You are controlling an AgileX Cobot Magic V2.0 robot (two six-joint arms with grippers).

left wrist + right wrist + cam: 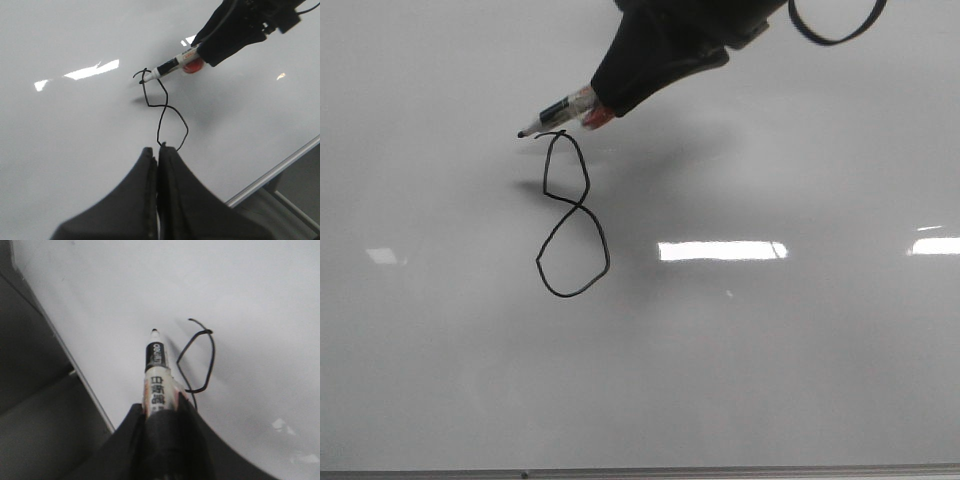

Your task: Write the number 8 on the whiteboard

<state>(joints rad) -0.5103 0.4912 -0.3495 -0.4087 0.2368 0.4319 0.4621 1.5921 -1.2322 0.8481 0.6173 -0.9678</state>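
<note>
The number 8 [582, 206] is drawn in thin black line on the whiteboard [770, 360]. It also shows in the left wrist view [162, 107] and partly in the right wrist view [207, 347]. My right gripper [610, 100] comes in from the top and is shut on a marker [560, 112], whose tip sits just left of the 8's top, slightly off the line. The marker shows in the right wrist view [157, 375], held between the fingers [162, 410]. My left gripper [156, 152] is shut and empty, out of the front view.
The whiteboard's thin metal bottom edge [640, 471] runs along the front; it also shows in the left wrist view [275, 172]. Bright rectangular light reflections [720, 250] lie on the board to the right of the 8. A black cable loop [835, 25] hangs at the top right.
</note>
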